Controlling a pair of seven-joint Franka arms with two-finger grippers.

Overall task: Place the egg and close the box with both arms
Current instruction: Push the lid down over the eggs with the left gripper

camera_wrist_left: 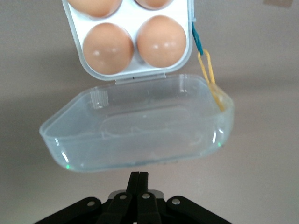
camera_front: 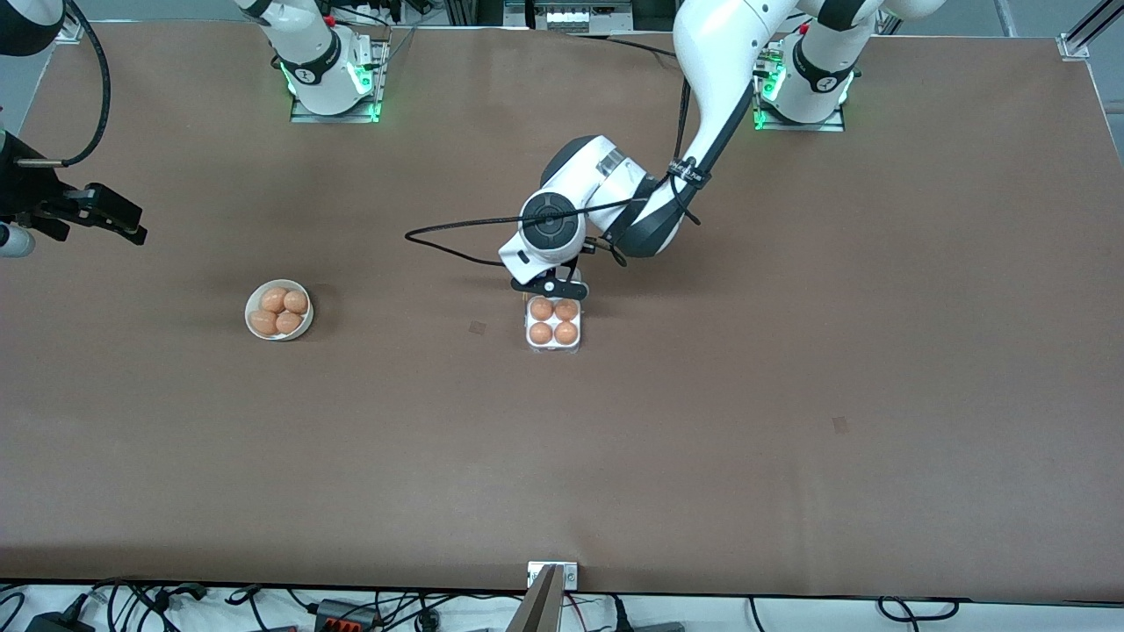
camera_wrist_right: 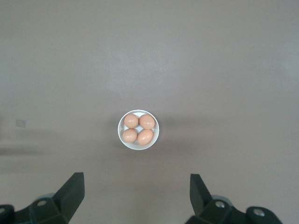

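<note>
The box [camera_front: 553, 324] sits mid-table, and each of its four cells holds a light-brown egg [camera_front: 542, 309]. In the left wrist view the whitish tray [camera_wrist_left: 133, 70] shows two whole eggs [camera_wrist_left: 108, 48], and the clear lid [camera_wrist_left: 140, 126] hangs open from the hinge. A yellow and blue band [camera_wrist_left: 208, 74] trails from one corner. My left gripper [camera_front: 551, 286] is shut and empty, low at the lid's free edge [camera_wrist_left: 139, 176], on the box's side farther from the front camera. My right gripper [camera_front: 123, 224] is open and empty [camera_wrist_right: 137, 186], waiting high over the right arm's end of the table.
A round white bowl [camera_front: 279, 310] with several eggs stands toward the right arm's end of the table; it also shows in the right wrist view [camera_wrist_right: 138, 129]. A black cable [camera_front: 448, 237] loops off the left arm. A bracket [camera_front: 551, 575] sits at the front edge.
</note>
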